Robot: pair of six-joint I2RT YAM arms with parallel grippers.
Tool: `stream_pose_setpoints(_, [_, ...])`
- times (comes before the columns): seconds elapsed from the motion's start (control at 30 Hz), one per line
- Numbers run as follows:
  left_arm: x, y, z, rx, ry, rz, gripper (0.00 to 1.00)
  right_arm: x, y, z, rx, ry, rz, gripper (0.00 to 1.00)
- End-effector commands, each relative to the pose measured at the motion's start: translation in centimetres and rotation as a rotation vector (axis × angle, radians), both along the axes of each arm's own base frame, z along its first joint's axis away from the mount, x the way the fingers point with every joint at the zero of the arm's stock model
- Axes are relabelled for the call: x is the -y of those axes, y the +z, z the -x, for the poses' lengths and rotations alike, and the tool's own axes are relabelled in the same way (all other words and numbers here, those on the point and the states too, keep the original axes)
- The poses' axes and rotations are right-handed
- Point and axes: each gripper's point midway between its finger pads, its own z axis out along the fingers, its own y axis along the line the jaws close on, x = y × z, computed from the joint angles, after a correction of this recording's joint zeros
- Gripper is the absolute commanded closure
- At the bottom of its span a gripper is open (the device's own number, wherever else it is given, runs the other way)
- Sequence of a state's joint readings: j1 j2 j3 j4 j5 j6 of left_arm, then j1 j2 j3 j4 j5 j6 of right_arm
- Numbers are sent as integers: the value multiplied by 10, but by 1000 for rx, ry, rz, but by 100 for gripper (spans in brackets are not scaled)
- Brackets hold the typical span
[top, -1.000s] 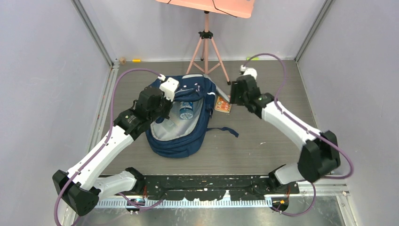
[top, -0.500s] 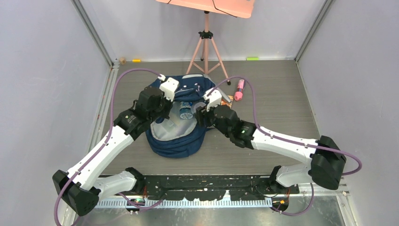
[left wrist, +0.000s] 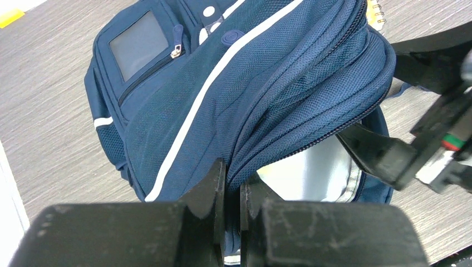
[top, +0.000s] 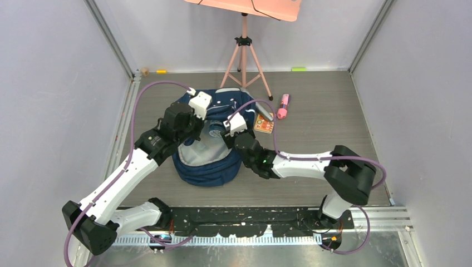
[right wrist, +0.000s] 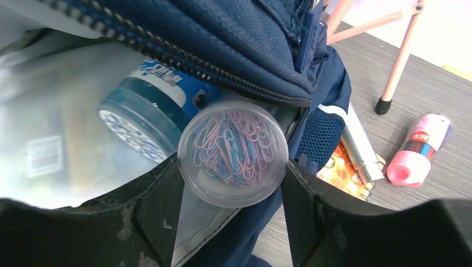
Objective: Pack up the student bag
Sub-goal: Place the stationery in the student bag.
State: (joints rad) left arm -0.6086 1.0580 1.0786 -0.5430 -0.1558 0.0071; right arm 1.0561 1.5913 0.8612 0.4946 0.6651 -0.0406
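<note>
The student bag (top: 209, 164) lies open in the middle of the table, navy with white stripes and a light grey lining. My left gripper (top: 193, 127) is shut on the bag's upper flap (left wrist: 222, 83) at the zip edge and holds it lifted; the jaws (left wrist: 232, 179) pinch the fabric. My right gripper (right wrist: 232, 167) is shut on a round clear box of pink and blue paper clips (right wrist: 232, 151), held at the bag's mouth (right wrist: 250, 39). In the top view the right gripper (top: 225, 136) hangs over the opening. A blue-capped bottle (right wrist: 139, 108) lies inside.
An orange spiral notebook (top: 264, 124) and a pink tube (top: 284, 105) lie on the table right of the bag. A pink tripod (top: 243, 50) stands behind it. A small yellow thing (top: 161, 71) and a green one (top: 299, 69) rest by the back wall.
My right arm has swung left from beside the notebook to the bag's opening, with the paper clip box in its jaws. The left arm has kept still, holding the flap.
</note>
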Motion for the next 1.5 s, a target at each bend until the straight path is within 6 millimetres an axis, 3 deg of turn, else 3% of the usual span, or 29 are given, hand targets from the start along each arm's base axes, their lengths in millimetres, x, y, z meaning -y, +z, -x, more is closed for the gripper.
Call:
stream_pose_setpoints(0.0, [22,70,-6,164,-41,195,100,0,29,-24,121,-122,-53,99])
stream_pose_setpoints(0.2, [21,70,-5,165,-41,196,100,-3,26,-43,159,-179,-38,99])
stream_pose_setpoints(0.27, [21,71,-5,166,-42,196,100,-5,24,-47,155,-183,-33,95])
stream_pose_setpoints(0.5, [21,72,-5,171,-42,198,100,-3,17,-43,118,-169,-43,39])
stream_pose_setpoints(0.7, [22,72,-4,168,-45,200,100,2,14,-31,82,-162,-47,12])
stream_pose_setpoints(0.87, [22,71,-5,167,-44,198,100,7,20,-21,89,-164,-58,4])
stream_pose_setpoints(1.17, [21,71,-5,167,-41,194,100,10,48,12,77,-77,-57,2])
stream_pose_setpoints(1.3, [20,72,-5,171,-39,194,100,25,60,27,53,-68,-47,2])
stream_pose_setpoints(1.47, [20,72,-5,172,-37,195,100,59,75,37,24,-116,-11,2])
